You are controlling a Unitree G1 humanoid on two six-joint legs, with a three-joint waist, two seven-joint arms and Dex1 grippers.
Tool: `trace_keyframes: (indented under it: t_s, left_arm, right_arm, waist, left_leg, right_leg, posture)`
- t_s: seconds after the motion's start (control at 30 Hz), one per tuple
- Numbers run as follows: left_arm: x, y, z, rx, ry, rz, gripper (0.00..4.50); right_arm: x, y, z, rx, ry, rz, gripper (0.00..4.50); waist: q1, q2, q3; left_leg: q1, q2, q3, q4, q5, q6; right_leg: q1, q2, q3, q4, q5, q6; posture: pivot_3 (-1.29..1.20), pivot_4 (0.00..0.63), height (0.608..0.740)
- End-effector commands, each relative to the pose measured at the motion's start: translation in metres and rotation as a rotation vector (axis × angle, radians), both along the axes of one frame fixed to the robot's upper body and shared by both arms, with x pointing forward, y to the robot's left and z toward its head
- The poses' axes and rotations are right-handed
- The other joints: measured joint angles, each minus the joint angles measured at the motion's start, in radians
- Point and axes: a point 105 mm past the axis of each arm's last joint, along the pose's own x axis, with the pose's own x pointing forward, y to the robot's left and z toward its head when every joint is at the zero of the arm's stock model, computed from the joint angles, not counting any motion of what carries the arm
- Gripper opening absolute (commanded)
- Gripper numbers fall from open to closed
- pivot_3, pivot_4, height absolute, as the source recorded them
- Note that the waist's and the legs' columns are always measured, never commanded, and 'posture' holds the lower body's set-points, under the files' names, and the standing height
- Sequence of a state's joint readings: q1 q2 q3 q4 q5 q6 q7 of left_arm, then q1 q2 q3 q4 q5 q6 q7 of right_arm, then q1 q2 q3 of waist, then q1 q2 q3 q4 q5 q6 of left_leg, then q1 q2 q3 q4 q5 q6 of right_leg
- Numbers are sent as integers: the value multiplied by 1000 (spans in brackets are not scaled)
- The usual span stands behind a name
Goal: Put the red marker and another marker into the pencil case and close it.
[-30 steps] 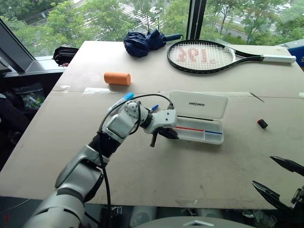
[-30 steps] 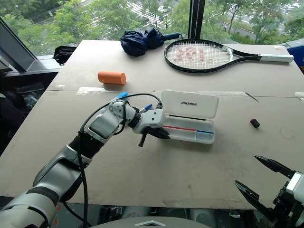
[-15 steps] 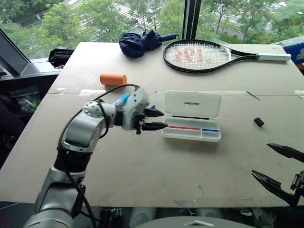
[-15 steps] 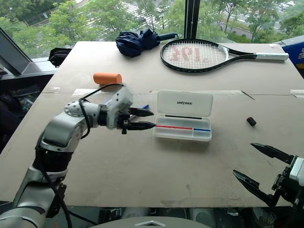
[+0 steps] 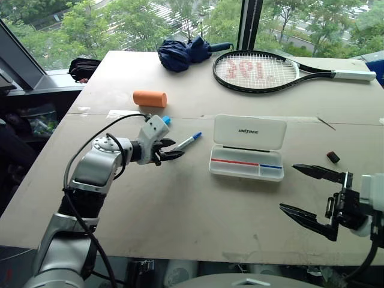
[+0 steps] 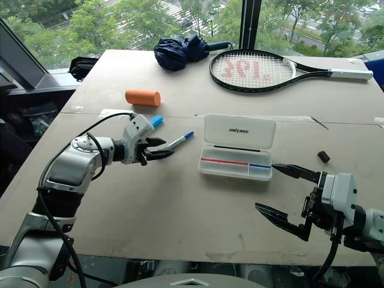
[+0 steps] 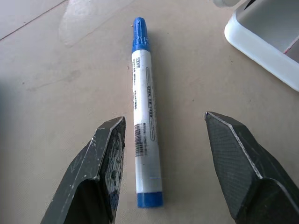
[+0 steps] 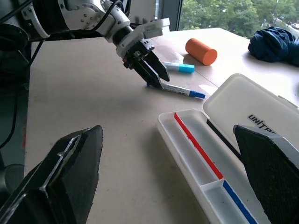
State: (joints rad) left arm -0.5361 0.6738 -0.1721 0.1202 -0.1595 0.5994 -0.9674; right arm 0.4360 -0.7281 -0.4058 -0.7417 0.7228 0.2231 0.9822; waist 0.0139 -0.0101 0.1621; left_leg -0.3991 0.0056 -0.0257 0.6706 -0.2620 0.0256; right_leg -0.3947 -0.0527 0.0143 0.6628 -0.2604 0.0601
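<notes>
**Two open tools over a cardboard-covered surface beside a window**

The surface (image 5: 198, 210) is a wide tan sheet with a seam running across it, set against windows that look onto trees. Nearest the robot, at the right, the right tool (image 5: 312, 192) hovers above the surface with its two black fingers spread wide and nothing between them; it points toward the pencil case. At the left, the left tool (image 5: 171, 150) is also open, its fingertips parted on either side of the tail end of a blue-capped marker (image 7: 144, 105) with a white barrel, which lies flat on the surface. In the left wrist view neither fingertip (image 7: 112, 144) touches the barrel.

The pencil case (image 5: 247, 148) lies near the middle of the surface, just beyond the marker's capped end and apart from it. Its white lid, bearing a small dark logo, stands open and leans back; the translucent tray faces up and shows a red strip and a shorter blue strip along one compartment wall. A light-blue object (image 8: 180, 67) lies just beside the left tool. To the right of the case sits a small black item (image 5: 332, 157). Farther back lie an orange cylinder (image 5: 149, 99), a tennis racket (image 5: 264, 67) and a folded dark-blue umbrella (image 5: 183, 53).
</notes>
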Motion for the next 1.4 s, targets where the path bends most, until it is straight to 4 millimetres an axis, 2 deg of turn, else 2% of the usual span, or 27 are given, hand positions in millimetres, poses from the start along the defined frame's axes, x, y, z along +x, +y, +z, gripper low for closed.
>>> trace_keyframes:
  t_s: [0.03, 0.17, 0.27, 0.33, 0.37, 0.43, 0.5, 0.57, 0.67, 0.77, 0.93, 1.1, 1.13, 1.17, 1.23, 1.3, 1.4]
  left_arm:
    - [4, 0, -12, 64, 4, -47, 1769]
    - [5, 15, -7, 91, -15, -54, 187]
    - [-2, 13, 18, -4, -36, -111, 83]
    - [-21, 5, 45, -73, -30, -240, 83]
    - [-37, -1, 57, -90, 5, -334, 83]
    - [-57, -14, 68, -69, 52, -474, 83]
    - [-61, -24, 72, -47, 63, -533, 83]
    - [-52, -45, 72, -17, 33, -574, 83]
    - [-28, -89, 68, 55, -26, -630, 83]
    - [-12, -118, 61, 114, -57, -688, 83]
    - [9, -143, 50, 196, -82, -725, 83]
    - [14, -156, 40, 238, -82, -776, 83]
    - [14, -157, 39, 239, -81, -783, 1096]
    - [15, -159, 40, 232, -87, -785, 1440]
    - [14, -158, 43, 218, -87, -792, 2457]
    - [16, -145, 56, 169, -82, -752, 3315]
    - [15, -116, 73, 64, -48, -655, 3315]
  right_arm:
    - [-4, -2, 1, -6, -26, -12, 4500]
    - [-7, -8, -6, 5, -17, -60, 4500]
    - [-10, -12, -12, 8, -8, -92, 4500]
    - [-14, -16, -17, 3, 3, -121, 4500]
    - [-17, -20, -19, 1, 10, -142, 4500]
    - [-21, -26, -21, -3, 19, -174, 4500]
    - [-23, -29, -22, -7, 23, -194, 4500]
    - [-26, -33, -24, -14, 26, -216, 4500]
    - [-31, -37, -23, -20, 26, -248, 4500]
    - [-35, -40, -22, -29, 25, -273, 4500]
    - [-42, -43, -21, -41, 23, -314, 4500]
    - [-47, -42, -20, -45, 22, -335, 4500]
    - [-48, -42, -20, -46, 22, -337, 4500]
    - [-48, -41, -20, -47, 21, -339, 4500]
    - [-48, -41, -19, -47, 20, -341, 4500]
    - [-46, -39, -18, -46, 17, -335, 4500]
    - [-44, -34, -16, -37, 12, -312, 4500]
  waist:
    - [0, 0, -1]
    - [-1, 1, -2]
    - [-3, 1, -2]
    - [-6, 0, -1]
    - [-6, 0, 0]
    - [-2, -2, 1]
    - [4, -1, 1]
    - [7, 0, 0]
    - [21, 0, 0]
    - [10, -2, 0]
    - [-15, -1, 1]
    - [-18, -1, 1]
    - [-18, -1, 1]
    - [-18, -1, 1]
    - [-17, -1, 1]
    - [-17, -1, 1]
    - [-32, -1, 3]
  left_leg:
    - [1, 0, -1, 0, 0, 0]
    - [1, 1, 0, 0, 0, 0]
    - [1, 1, 1, 0, 0, 0]
    - [1, 2, 0, 0, 0, 0]
    - [0, 3, 1, 0, 0, 0]
    - [-1, 4, 0, 0, 0, 0]
    - [0, 4, 0, 0, 0, 0]
    - [0, 3, 1, 0, 0, 0]
    - [1, 0, 0, 3, 0, 0]
    - [0, -2, 1, 4, 0, 0]
    - [0, -1, 2, 1, -1, 2]
    - [0, 1, 1, 0, -1, 2]
    - [0, 1, 1, 0, -1, 2]
    - [0, 0, 1, 0, -1, 2]
    - [-1, 0, 1, 0, -1, 2]
    - [-1, 0, 1, 0, -1, 2]
    - [-1, 1, 1, 0, -1, 2]
  right_leg:
    - [0, 0, -1, 0, 0, 0]
    - [0, 0, 0, 1, 0, 0]
    - [0, 0, 1, 1, 0, 0]
    - [-1, 1, 1, 1, 0, 0]
    - [-1, 1, 1, 1, 0, 0]
    - [-2, 1, 0, 1, 0, 0]
    - [-1, 0, 0, 0, 0, 0]
    - [1, -1, 0, 0, 0, 0]
    - [4, -1, 0, 0, 0, 0]
    - [3, 0, 1, 0, 0, 0]
    - [-1, 2, 3, 0, -1, 1]
    - [-1, 3, 2, 0, -1, 0]
    - [-1, 3, 2, 0, -1, 1]
    - [-1, 3, 2, 0, -1, 1]
    - [-1, 3, 2, 0, -1, 1]
    - [-1, 3, 2, 0, -1, 1]
    - [-2, 3, 3, 0, -1, 0]
  posture:
    - [0, 150, 730]
    - [0, 150, 730]
    - [0, 150, 730]
    - [0, 150, 730]
    - [0, 150, 730]
    - [0, 150, 730]
    - [0, 150, 730]
    - [0, 150, 730]
    - [0, 150, 730]
    - [0, 150, 730]
    - [0, 150, 730]
    - [0, 150, 730]
    - [0, 150, 730]
    - [0, 150, 730]
    - [0, 150, 730]
    - [0, 150, 730]
    - [0, 150, 730]
